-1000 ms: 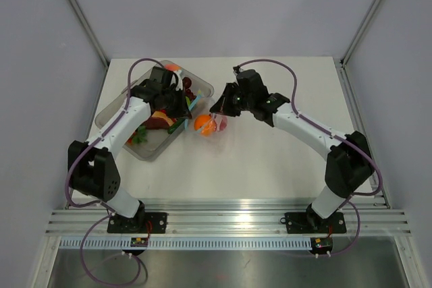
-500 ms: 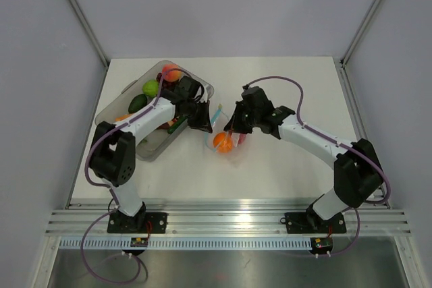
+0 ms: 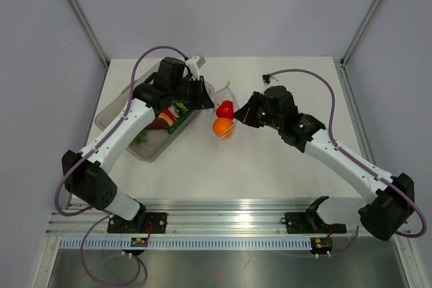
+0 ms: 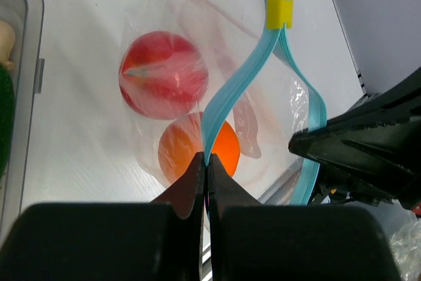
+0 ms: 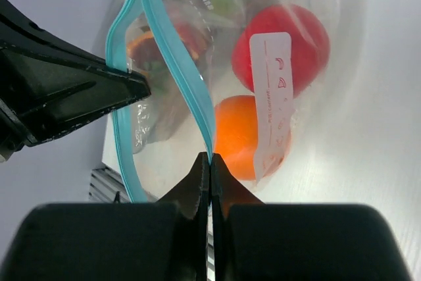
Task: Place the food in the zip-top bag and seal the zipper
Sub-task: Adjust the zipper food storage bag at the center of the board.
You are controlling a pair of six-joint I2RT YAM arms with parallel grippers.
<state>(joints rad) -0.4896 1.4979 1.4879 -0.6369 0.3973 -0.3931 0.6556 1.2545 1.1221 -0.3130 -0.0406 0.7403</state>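
I hold zipper [image 4: 231, 87] lips apart: left gripper [image 4: 205, 162], right gripper [image 5: 210, 159] each clamped shut on one lip. Food [image 4: 163, 74] sits in bag [image 4: 158, 4]. Next, I reckon: join lips, seal.

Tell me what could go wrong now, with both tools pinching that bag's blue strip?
The left tool and right tool each pinch only a thin edge of the strip; it might slip out and the bag sag shut. Pulling the mouth wider could tip out the red piece and orange piece. With both tools busy, neither can fetch food from the tub.
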